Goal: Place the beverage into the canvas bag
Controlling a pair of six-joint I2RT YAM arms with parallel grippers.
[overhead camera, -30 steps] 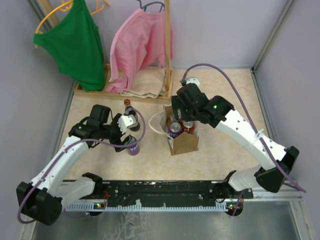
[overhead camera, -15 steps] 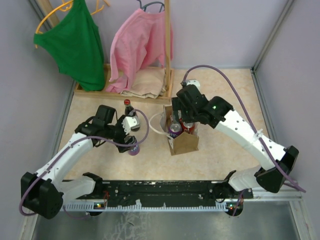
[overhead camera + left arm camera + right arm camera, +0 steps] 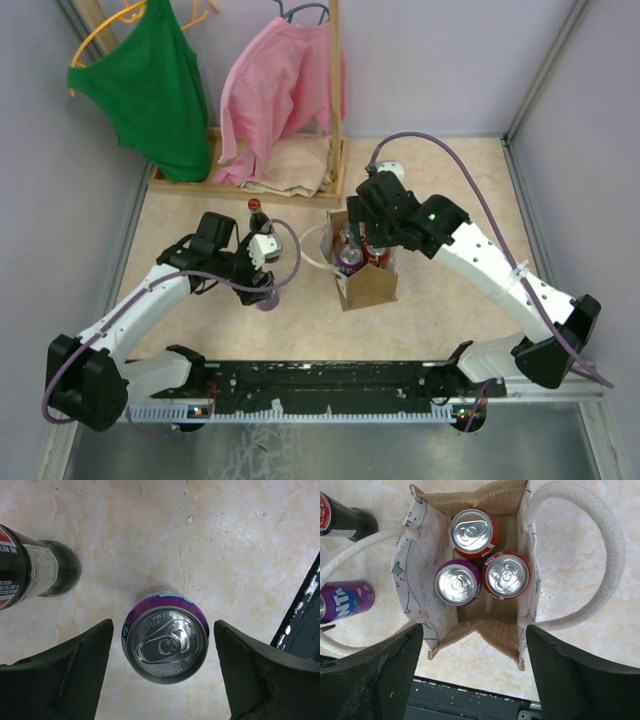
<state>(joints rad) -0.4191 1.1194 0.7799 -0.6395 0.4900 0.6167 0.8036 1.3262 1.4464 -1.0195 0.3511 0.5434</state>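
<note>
The left gripper [image 3: 162, 630] has its jaws spread, one black finger at each lower corner of the left wrist view. The purple Fanta can [image 3: 166, 650] stands upright between them, with bare table [image 3: 240, 540] showing on both sides, so nothing is clamped yet. The right gripper [image 3: 475, 627] is likewise spread and empty, hanging over the open mouth of the canvas bag [image 3: 415, 580]. From above, the loose can sits left of centre, near the bag but apart from it, and a dark cola bottle [image 3: 40, 570] stands just above it. The bag already holds two red cans [image 3: 471, 532] and a purple can [image 3: 457, 583], with free floor toward its lower edge in the right wrist view. Its white loop handles [image 3: 600, 555] are splayed outward. The step in hand looks like the grasp of the next drink. How far down the can's side the fingers reach is hard to tell from overhead. The next move calls for closing squarely on the can, lifting it clear of the bottle, and carrying it right to the bag's free corner.
</note>
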